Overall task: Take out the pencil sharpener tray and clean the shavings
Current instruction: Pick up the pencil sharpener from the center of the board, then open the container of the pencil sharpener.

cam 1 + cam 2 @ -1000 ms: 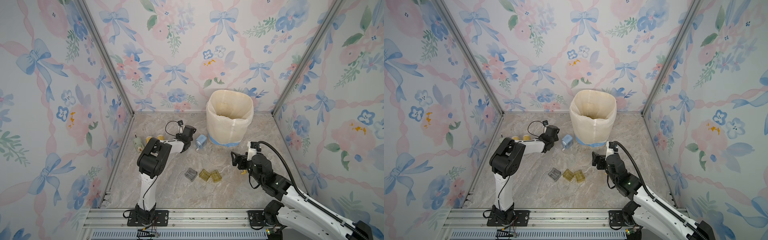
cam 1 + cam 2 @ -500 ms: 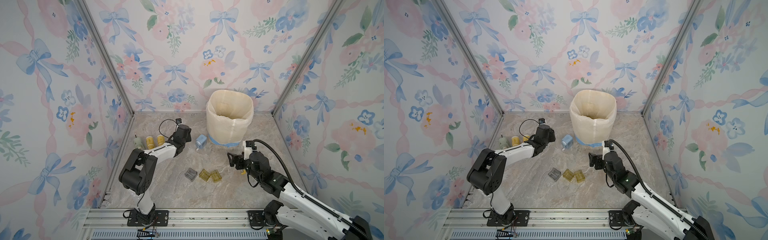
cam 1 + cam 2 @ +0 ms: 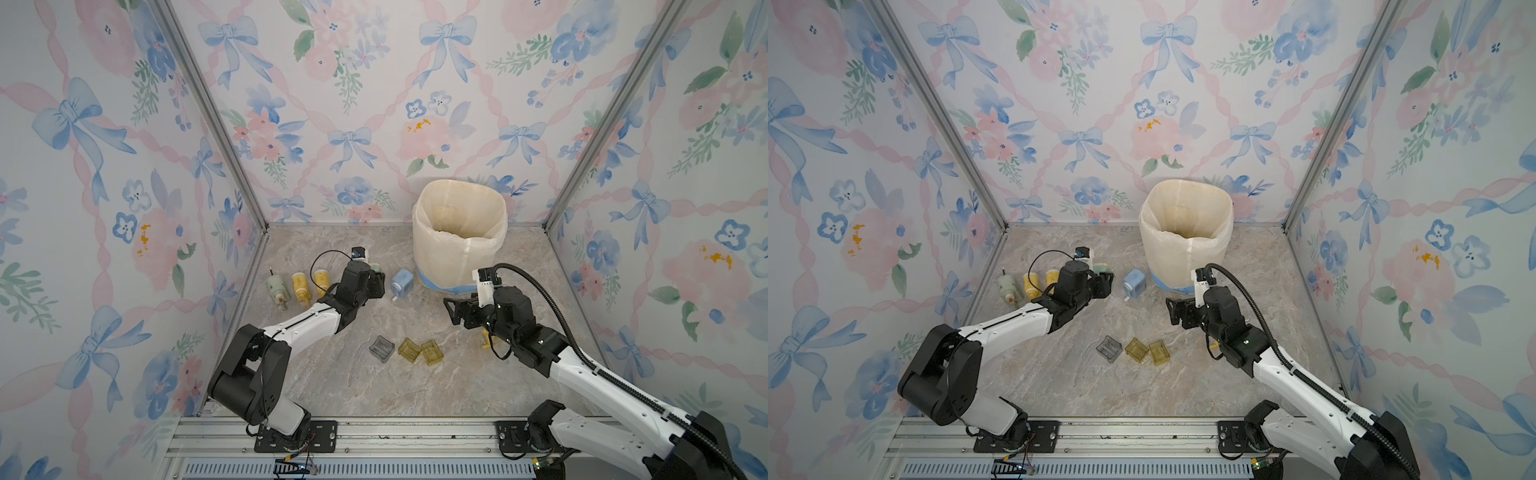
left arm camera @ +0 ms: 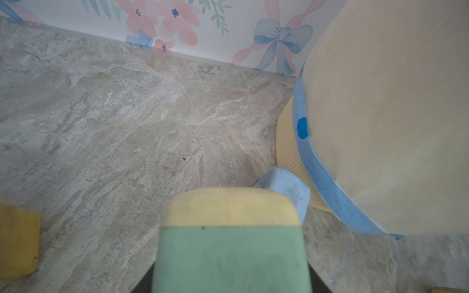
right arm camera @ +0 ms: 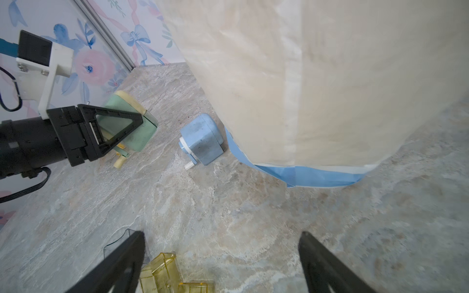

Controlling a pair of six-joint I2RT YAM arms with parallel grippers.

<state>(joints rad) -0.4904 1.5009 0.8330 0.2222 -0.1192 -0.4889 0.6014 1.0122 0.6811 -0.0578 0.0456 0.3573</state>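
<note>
My left gripper (image 3: pixel 376 283) (image 3: pixel 1103 285) is shut on a green pencil sharpener (image 4: pixel 231 253) (image 5: pixel 127 124) with a cream end, held well above the table left of the bin. A blue pencil sharpener (image 3: pixel 402 280) (image 5: pixel 203 139) lies beside it against the bin's foot. Three loose trays lie mid-table: a grey tray (image 3: pixel 381 348) (image 3: pixel 1108 348) and two yellow trays (image 3: pixel 409 350) (image 3: pixel 432 352). My right gripper (image 3: pixel 453 309) (image 5: pixel 220 236) hangs open and empty above the table, just right of the yellow trays (image 5: pixel 162 274). Whether the held sharpener's tray is in place is unclear.
A tall bag-lined bin (image 3: pixel 459 232) (image 3: pixel 1185 232) stands at the back. A pale green sharpener (image 3: pixel 276 289) and two yellow sharpeners (image 3: pixel 300 286) sit along the left wall. A yellow object (image 3: pixel 484 337) lies under my right arm. Walls enclose three sides.
My left arm has swung its elbow out to the left while keeping hold of the green sharpener. My right gripper has moved a little left toward the trays and opened slightly wider.
</note>
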